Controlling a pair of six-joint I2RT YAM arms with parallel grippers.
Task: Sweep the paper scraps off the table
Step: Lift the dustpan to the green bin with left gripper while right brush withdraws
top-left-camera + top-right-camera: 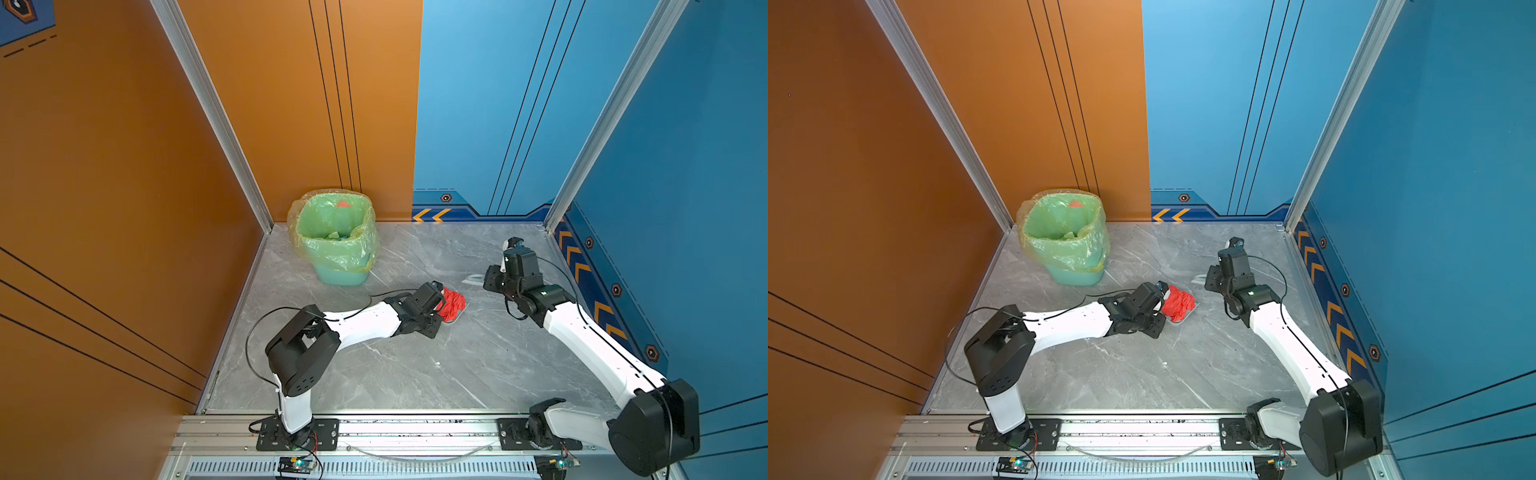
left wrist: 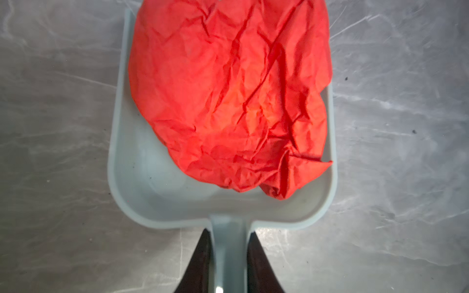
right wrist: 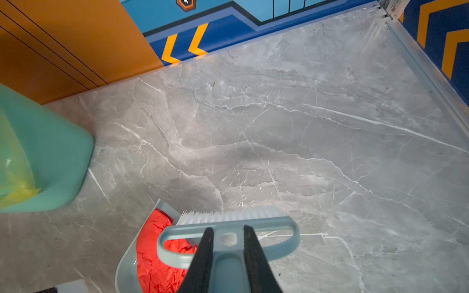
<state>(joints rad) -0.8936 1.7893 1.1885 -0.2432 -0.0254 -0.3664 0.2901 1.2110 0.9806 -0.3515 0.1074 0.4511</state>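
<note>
A crumpled red paper scrap (image 2: 228, 96) lies in the grey-blue dustpan (image 2: 142, 177), which is held just above the grey marble table (image 1: 415, 365). My left gripper (image 2: 229, 232) is shut on the dustpan's handle. In both top views the red scrap (image 1: 453, 305) (image 1: 1179, 305) shows just past the left wrist. My right gripper (image 3: 227, 228) is shut on the handle of the grey-blue brush (image 3: 228, 237). Its white bristles (image 3: 228, 215) are lifted off the table, clear of the dustpan. I see no other scraps lying on the table.
A green bin (image 1: 336, 245) lined with a yellowish-green bag stands at the back left, with coloured paper inside. It sits close to the dustpan (image 3: 127, 269) in the right wrist view. Walls and aluminium rails (image 1: 415, 413) enclose the table.
</note>
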